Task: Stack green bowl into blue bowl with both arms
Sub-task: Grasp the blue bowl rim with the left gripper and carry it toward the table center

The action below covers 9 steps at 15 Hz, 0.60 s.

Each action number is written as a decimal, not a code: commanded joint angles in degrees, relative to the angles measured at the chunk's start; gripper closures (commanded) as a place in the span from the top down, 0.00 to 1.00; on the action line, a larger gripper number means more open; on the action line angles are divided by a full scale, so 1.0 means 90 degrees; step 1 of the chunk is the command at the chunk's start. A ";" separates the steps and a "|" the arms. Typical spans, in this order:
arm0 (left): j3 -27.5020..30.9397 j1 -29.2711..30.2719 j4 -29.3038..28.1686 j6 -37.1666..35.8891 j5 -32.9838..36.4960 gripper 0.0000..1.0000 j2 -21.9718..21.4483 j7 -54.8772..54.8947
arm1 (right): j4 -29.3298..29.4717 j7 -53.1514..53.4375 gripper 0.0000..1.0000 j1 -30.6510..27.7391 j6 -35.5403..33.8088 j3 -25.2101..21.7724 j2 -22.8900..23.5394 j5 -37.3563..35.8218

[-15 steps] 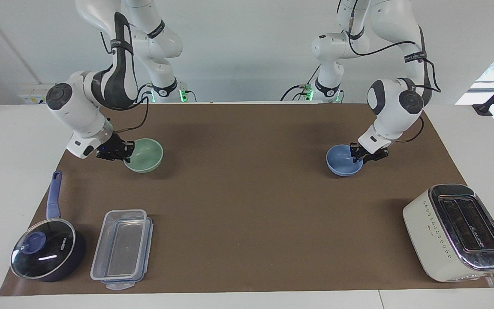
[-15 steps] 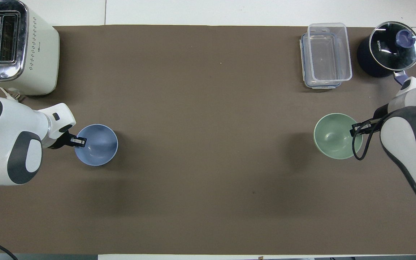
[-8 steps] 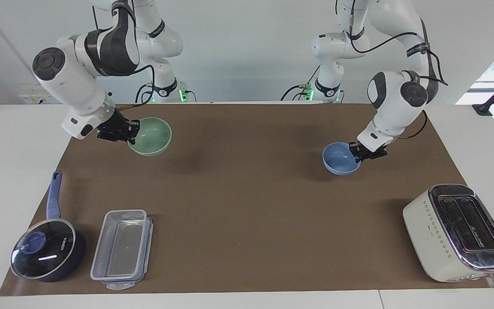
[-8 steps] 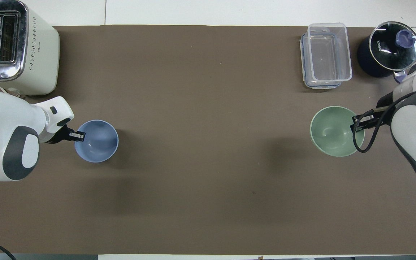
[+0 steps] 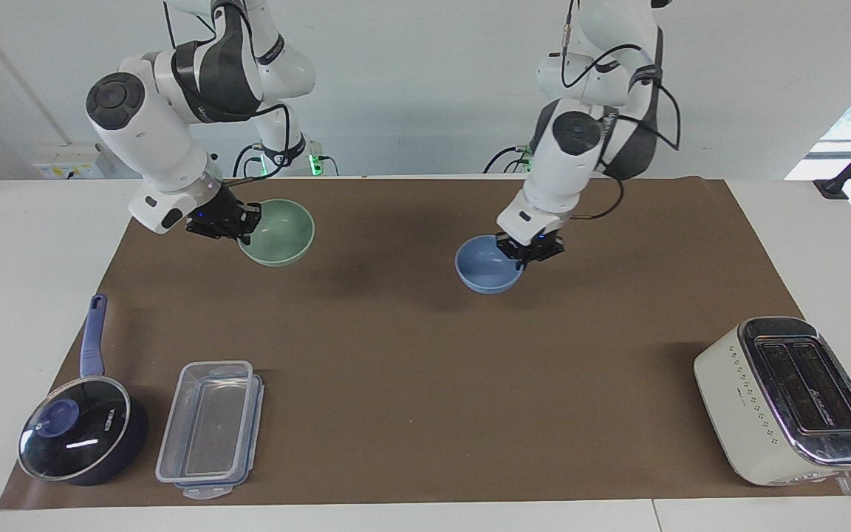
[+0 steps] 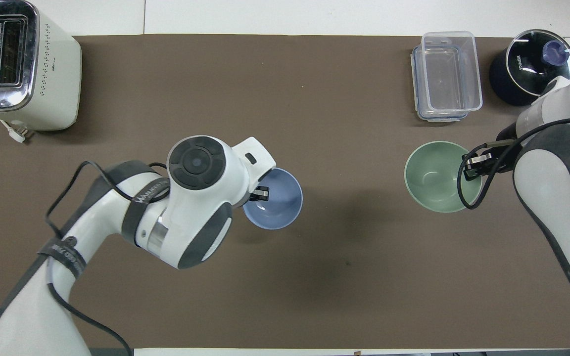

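my left gripper (image 5: 527, 250) is clamped on the rim of the blue bowl (image 5: 486, 272), one finger inside and one outside, and carries it in the air over the middle of the brown mat (image 5: 425, 355). the forearm slopes down steeply from a raised elbow, wrist bent so the fingers point down at the rim. in the overhead view the wrist housing covers most of the gripper (image 6: 261, 193) and the bowl (image 6: 276, 200) juts out from under it.

my right gripper (image 5: 237, 222) pinches the rim of the green bowl (image 5: 280, 235) the same way and holds it up, slightly tilted, over the mat toward the right arm's end of the table. that forearm comes in high and sloping down. from above, the gripper (image 6: 477, 163) sits at the bowl's (image 6: 433, 175) edge. the two bowls are well apart.

a white toaster (image 5: 787, 399) stands at the left arm's end. a clear lidded container (image 5: 210, 428) and a dark blue saucepan with glass lid (image 5: 80, 432) rest side by side at the right arm's end, farther from the robots than the bowls. the mat lies on a white table (image 5: 19, 295) before a pale wall.
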 commanded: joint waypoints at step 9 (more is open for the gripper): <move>0.0109 -0.0298 -0.0092 0.0595 -0.0284 0.00 0.0569 0.0013 | 0.0111 0.0134 0.00 0.0015 -0.0108 0.0026 0.0031 -0.0011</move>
